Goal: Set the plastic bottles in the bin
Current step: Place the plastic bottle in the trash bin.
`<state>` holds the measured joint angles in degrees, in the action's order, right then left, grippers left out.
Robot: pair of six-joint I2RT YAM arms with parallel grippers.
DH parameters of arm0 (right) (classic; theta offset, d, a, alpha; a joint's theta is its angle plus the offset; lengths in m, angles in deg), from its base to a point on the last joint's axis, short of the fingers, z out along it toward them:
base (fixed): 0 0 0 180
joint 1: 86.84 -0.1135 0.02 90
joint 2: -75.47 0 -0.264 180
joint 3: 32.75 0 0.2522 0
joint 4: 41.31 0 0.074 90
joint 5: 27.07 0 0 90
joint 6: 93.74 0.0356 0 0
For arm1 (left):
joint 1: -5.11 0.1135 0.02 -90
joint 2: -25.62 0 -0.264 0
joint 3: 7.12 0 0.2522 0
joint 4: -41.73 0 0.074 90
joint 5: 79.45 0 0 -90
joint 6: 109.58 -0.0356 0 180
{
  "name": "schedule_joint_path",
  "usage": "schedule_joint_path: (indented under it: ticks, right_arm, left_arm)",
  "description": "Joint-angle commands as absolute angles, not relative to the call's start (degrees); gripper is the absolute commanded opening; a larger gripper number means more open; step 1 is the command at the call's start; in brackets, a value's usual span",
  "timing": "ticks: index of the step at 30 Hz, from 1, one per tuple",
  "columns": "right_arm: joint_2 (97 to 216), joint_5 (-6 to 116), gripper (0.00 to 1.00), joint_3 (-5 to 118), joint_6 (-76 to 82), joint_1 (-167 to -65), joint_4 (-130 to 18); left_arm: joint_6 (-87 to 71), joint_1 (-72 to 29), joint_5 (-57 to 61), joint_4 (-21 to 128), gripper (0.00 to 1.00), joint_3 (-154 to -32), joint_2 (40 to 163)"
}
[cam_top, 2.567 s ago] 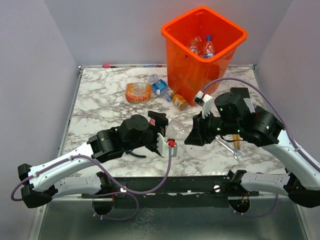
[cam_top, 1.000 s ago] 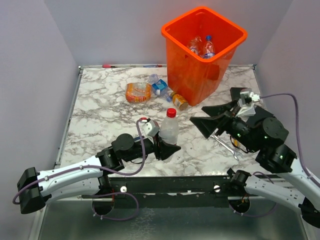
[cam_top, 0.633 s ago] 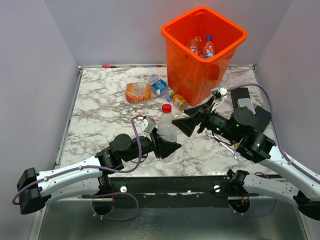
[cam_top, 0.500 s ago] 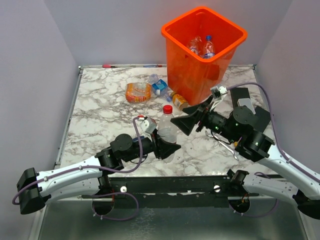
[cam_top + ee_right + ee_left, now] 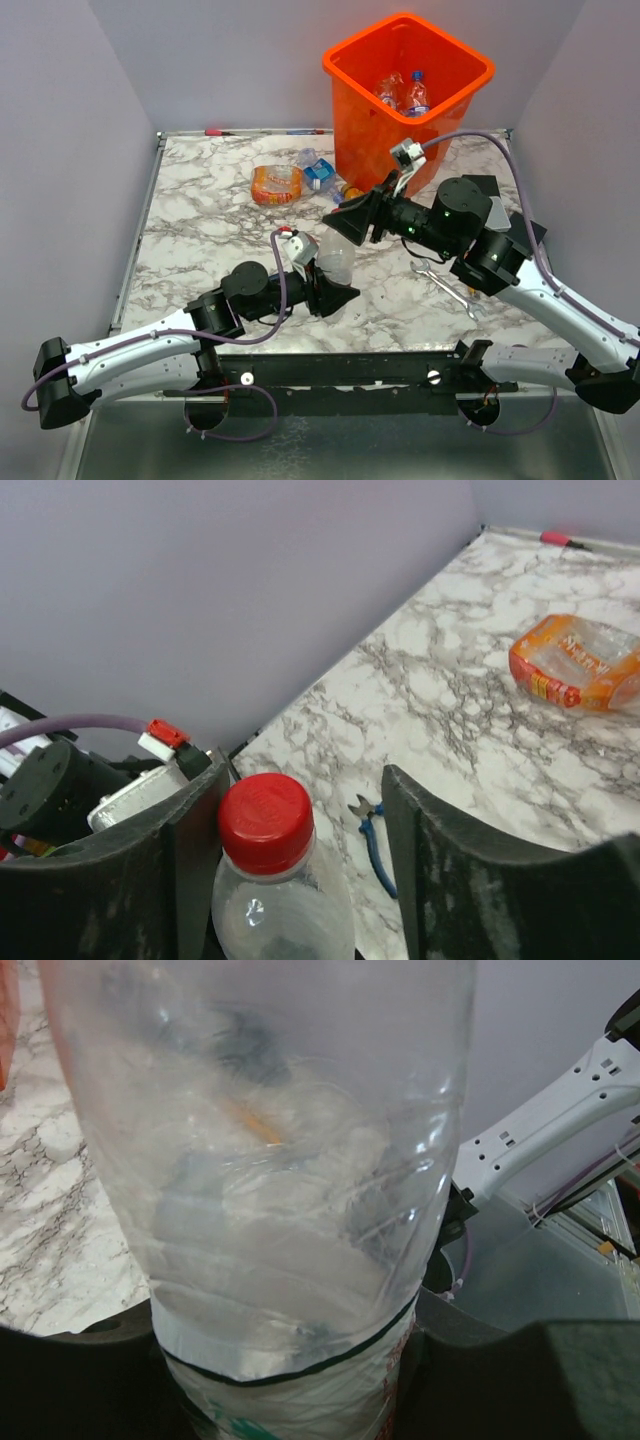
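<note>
The left fingers are clenched low on the clear plastic bottle with a red cap. They hold it upright near the front of the white-and-grey marble tabletop, apparently to offer the capped end to the other arm; whether its base rests on the surface cannot be told. The right fingers reach in from the bin side and stand apart astride that cap. One lies at or just beside it and the other shows a clear gap, so they grasp nothing yet. This looks like a hand-over, which makes sense because the tall bright-orange translucent plastic bin stands at the back of the tabletop, just right of centre, nearer the right arm. Two more bottles already lie inside it. A crushed orange-labelled bottle and a blue-labelled bottle lie on the tabletop just left of the bin's foot. The orange label carries pale lettering too blurred to read. The held bottle's white band with green print is cut off at the bottom of the left wrist view and cannot be read. The steel wrench and blue-handled pliers lie on the tabletop apart from the bottles.
</note>
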<state>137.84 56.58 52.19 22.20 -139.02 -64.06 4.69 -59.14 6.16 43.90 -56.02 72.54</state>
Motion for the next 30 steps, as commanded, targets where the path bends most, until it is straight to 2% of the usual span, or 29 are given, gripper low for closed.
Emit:
schedule_joint_path:
  ticks: [1,4,6,7,9,10,14,16,19,22,27,29,30]
  right_arm:
    - [139.5,54.4,0.51,54.3,21.7,-139.3,-71.4]
    - [139.3,54.7,0.32,54.3,22.1,-139.3,-72.0]
    - [139.0,54.8,0.12,54.9,21.9,-139.3,-72.6]
    - [138.8,55.3,0.02,55.5,21.8,-139.3,-73.0]
    - [138.2,57.0,0.00,57.6,20.8,-139.3,-74.0]
    - [137.9,58.4,0.00,59.4,19.8,-139.3,-74.9]
    - [137.4,69.7,0.00,69.3,14.5,-139.3,-79.4]
    - [137.5,76.5,0.00,74.2,11.1,-139.3,-79.6]
    - [138.5,89.2,0.00,79.8,5.6,-139.3,-75.6]
    - [141.8,101.1,0.00,84.4,-2.3,-139.4,-68.5]
    - [147.9,109.4,0.00,86.1,-21.7,-138.2,-44.9]
    - [152.5,111.1,0.00,86.7,-30.2,-134.8,-33.7]
    - [154.2,110.2,0.00,88.1,-29.1,-130.7,-33.3]
  left_arm:
    - [2.7,-59.4,7.8,46.0,0.33,-58.0,71.6]
    - [1.9,-59.4,7.9,46.7,0.33,-58.9,72.2]
    - [1.5,-59.4,8.1,46.9,0.36,-59.7,72.5]
    - [1.4,-59.4,8.3,47.0,0.46,-60.0,72.6]
    - [1.0,-59.4,9.9,47.1,0.95,-60.9,72.5]
    - [0.9,-59.4,12.5,47.5,0.99,-61.5,71.9]
    - [-1.8,-59.4,24.0,49.1,0.99,-63.1,66.8]
    - [-3.6,-59.4,34.7,51.0,0.99,-63.7,63.9]
    - [-4.1,-59.4,50.8,55.1,0.99,-64.0,60.2]
    - [-2.7,-59.4,61.5,59.2,0.99,-63.0,56.7]
    - [0.5,-59.4,62.4,61.0,0.99,-59.0,51.0]
    - [1.4,-59.4,62.1,61.4,0.99,-57.4,49.7]
    - [2.1,-59.4,62.1,61.8,0.99,-56.6,49.2]
